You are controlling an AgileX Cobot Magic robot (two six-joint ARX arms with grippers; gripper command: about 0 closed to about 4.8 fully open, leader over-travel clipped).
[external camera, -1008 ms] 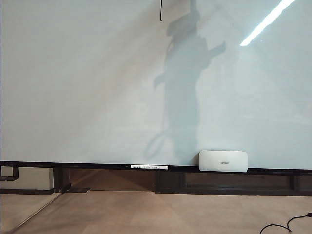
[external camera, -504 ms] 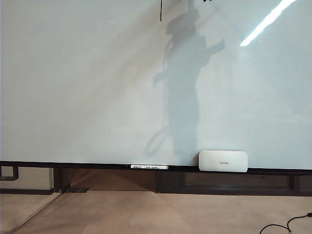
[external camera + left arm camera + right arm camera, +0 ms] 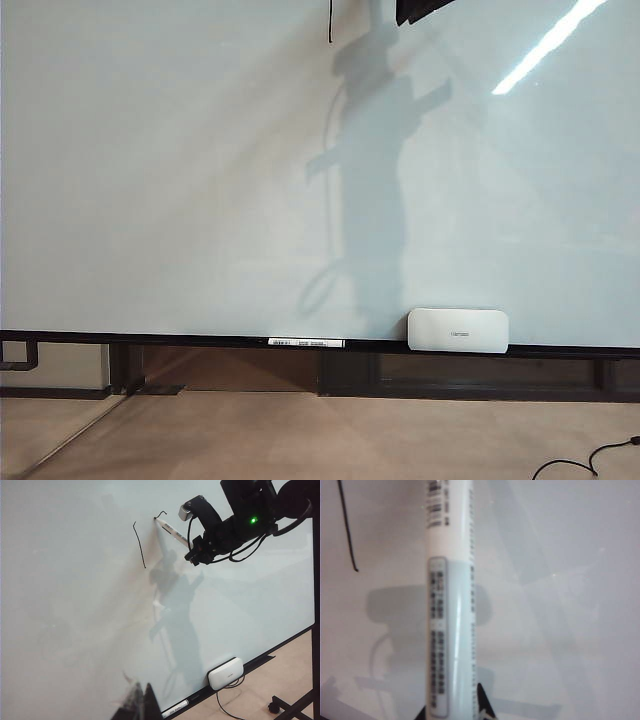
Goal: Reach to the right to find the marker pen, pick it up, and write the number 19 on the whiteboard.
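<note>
The whiteboard (image 3: 180, 180) fills the exterior view. Of the number 19, a black vertical stroke (image 3: 140, 545) and a short hooked stroke (image 3: 160, 514) show high on the board. My right gripper (image 3: 193, 548) is shut on the marker pen (image 3: 172, 531), a white barrel with printed labels (image 3: 450, 605), and its tip touches the board at the hook. Only a dark corner of this gripper (image 3: 420, 8) enters the exterior view at the top. My left gripper (image 3: 142, 705) hangs back from the board, its dark fingertips (image 3: 150, 706) close together with nothing between them.
A white rounded eraser (image 3: 458, 329) sits on the board's dark lower ledge (image 3: 150, 339), with a second marker (image 3: 306, 343) lying to its left. The arm's shadow (image 3: 375, 180) falls on the board. A black cable (image 3: 590, 458) lies on the floor at the lower right.
The right gripper's dark corner has come into the exterior view at the top edge, and the arm's shadow has shifted slightly left. The eraser and the ledge marker have not moved.
</note>
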